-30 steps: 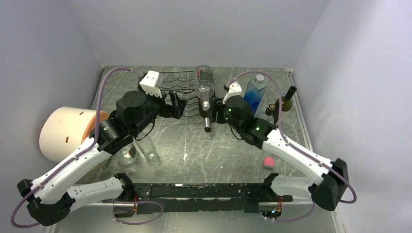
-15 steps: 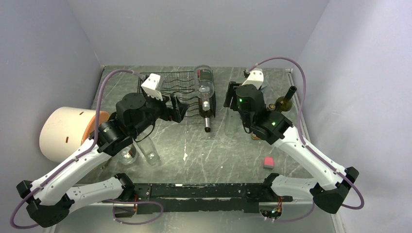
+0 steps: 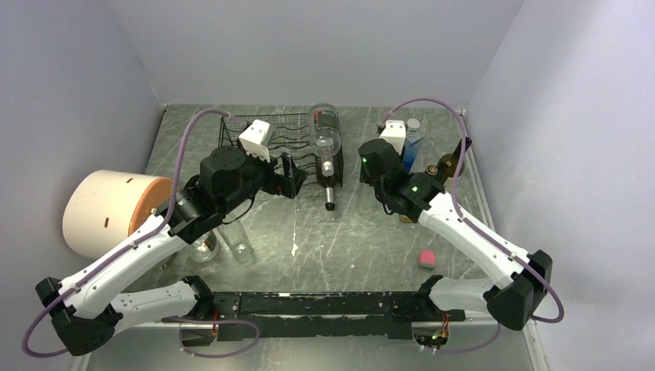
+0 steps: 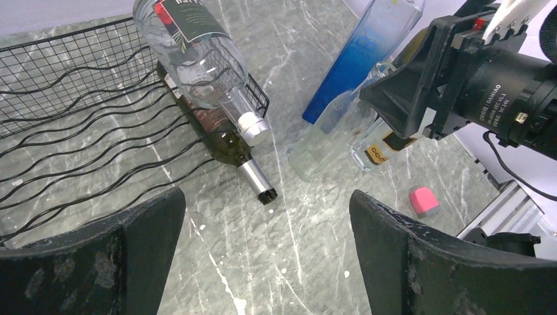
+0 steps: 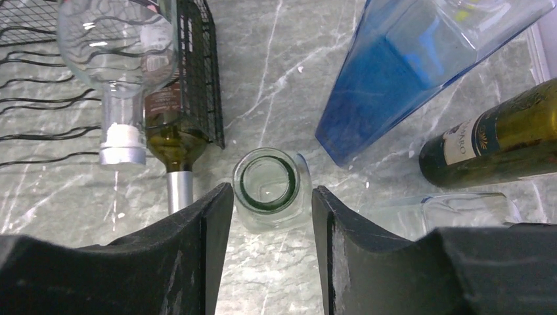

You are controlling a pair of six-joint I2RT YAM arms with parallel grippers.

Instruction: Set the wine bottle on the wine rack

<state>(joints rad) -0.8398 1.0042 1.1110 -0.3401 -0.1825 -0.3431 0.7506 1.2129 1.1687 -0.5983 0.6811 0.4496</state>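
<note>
Clock: read on the overhead view, with the far wall at 12.
Right gripper (image 5: 272, 191): the jaws are partly closed, with one finger on each side of the neck of a tall clear glass bottle (image 5: 268, 187) with an open mouth. The fingers sit so near the glass that I cannot tell whether they press on it.
Clear glass bottle: it stands on the grey-green marbled table (image 3: 309, 232), off the rack and at 3 o'clock from it.
Flat clear flask with a gold label (image 4: 379, 152): just beside the clear glass bottle.
Blue square-sided glass bottle (image 5: 420, 72): at 2 o'clock from the right gripper, near it.
Olive-green glass bottle with a cream label (image 5: 499, 141): at 3 o'clock from the right gripper.
Black wire-mesh wine rack with wavy rod tiers (image 4: 72, 98): at 9 o'clock from the right gripper.
Clear round bottle with a dark label and silver cap (image 4: 197, 59): it lies on the wine rack's top tier at its 3 o'clock end, with the neck pointing to 6.
Dark brown-green bottle with a grey foil neck (image 4: 226, 141): it lies in the tier beneath, with the neck sticking out toward 6.
Left gripper (image 4: 266, 200): spread wide and holding nothing, it hangs above the table on the wine rack's 6 o'clock side.
Small pink block (image 3: 427, 258): on the table at 5 o'clock from the right gripper, well apart.
Big white cylinder with an orange end (image 3: 108, 212): on its side at the table's 9 o'clock edge.
</note>
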